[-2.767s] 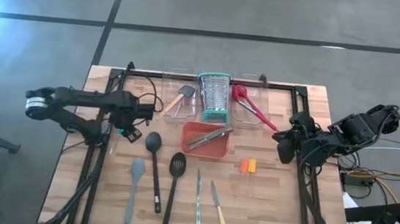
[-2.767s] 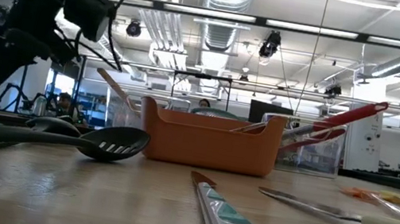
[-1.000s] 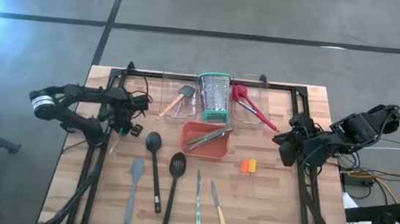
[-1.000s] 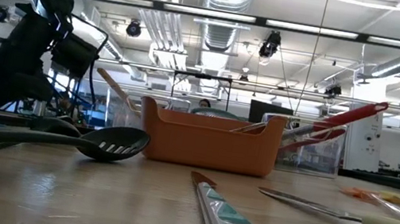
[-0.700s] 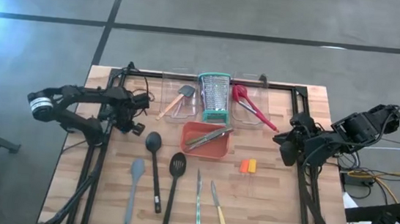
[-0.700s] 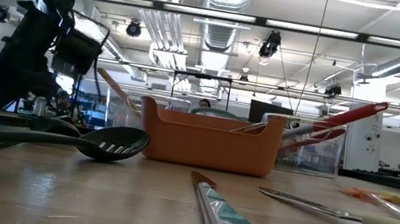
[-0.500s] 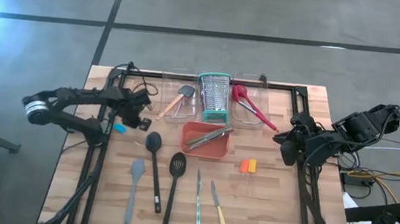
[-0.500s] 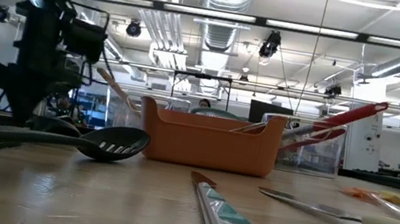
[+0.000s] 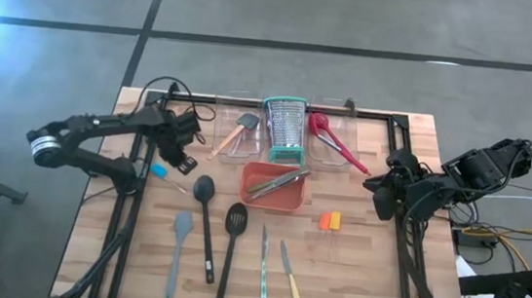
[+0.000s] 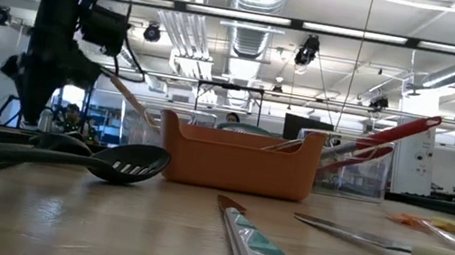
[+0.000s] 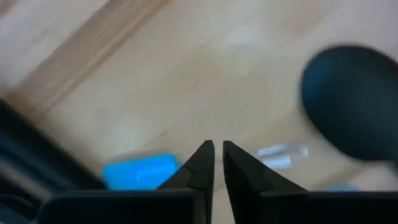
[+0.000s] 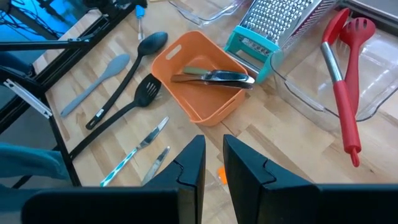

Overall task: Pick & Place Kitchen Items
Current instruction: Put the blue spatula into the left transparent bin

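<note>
Left hand (image 9: 183, 157) hovers just above the blue-handled tool (image 9: 159, 171).

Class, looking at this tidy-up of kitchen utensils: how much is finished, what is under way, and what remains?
Done: wooden-handled spatula and red spoons lie in clear bins; metal tools in the orange tray. Under way: left gripper hovers empty above a blue-handled tool. Remaining: black spoon, slotted turner, grey spatula, knives.

Orange tray (image 9: 285, 201), teal-rimmed steel grater (image 9: 284, 129), red spoon (image 9: 337, 143), grey spatula (image 9: 178, 248), black spoons (image 9: 205, 221), blue-handled tool (image 9: 162, 172), possibly a peeler; pale wood tabletop (image 9: 361, 276).
</note>
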